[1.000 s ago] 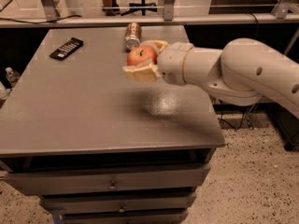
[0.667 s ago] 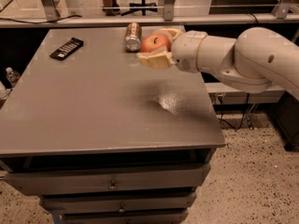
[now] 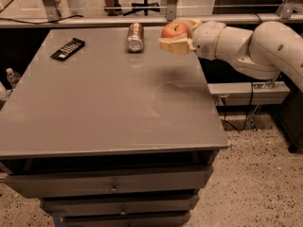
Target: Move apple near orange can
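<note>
Gripper (image 3: 177, 36): over far right of table (image 3: 94, 117), closed around apple (image 3: 173, 30).
Orange can (image 3: 135, 37): on its side, near gripper's left, not touching.
Black remote control (image 3: 68, 48): well left of gripper.

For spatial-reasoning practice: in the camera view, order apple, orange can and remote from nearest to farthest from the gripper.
1. apple, held in the gripper, far right edge.
2. orange can, lying just left.
3. remote, far-left side.
</note>
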Controlling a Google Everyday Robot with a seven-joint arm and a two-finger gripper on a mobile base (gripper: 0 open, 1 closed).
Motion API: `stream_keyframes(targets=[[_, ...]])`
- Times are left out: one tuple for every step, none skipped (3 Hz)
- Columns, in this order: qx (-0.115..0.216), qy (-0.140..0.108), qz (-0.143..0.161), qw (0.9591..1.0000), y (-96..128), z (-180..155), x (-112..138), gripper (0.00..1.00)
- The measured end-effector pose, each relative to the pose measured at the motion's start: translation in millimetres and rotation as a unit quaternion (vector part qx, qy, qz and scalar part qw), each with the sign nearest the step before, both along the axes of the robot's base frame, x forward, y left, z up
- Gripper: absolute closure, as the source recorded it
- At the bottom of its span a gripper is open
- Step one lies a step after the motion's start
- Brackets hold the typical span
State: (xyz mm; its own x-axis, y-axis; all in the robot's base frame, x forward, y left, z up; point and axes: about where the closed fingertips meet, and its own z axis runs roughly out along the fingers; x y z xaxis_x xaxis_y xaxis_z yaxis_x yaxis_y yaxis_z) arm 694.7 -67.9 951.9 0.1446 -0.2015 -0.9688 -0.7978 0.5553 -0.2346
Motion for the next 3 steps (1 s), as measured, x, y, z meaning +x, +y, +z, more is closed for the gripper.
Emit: stream_keyframes(targets=[[0.005,0.011,0.013,0.9998,-5.5,-5.3,30.4,1.0],[0.002,0.028,0.023,0.9993,-4.7,-17.3,54.1,1.0],[-0.009,0.044,0.026,0.9986,2.0,-35.4,65.8,1.0]])
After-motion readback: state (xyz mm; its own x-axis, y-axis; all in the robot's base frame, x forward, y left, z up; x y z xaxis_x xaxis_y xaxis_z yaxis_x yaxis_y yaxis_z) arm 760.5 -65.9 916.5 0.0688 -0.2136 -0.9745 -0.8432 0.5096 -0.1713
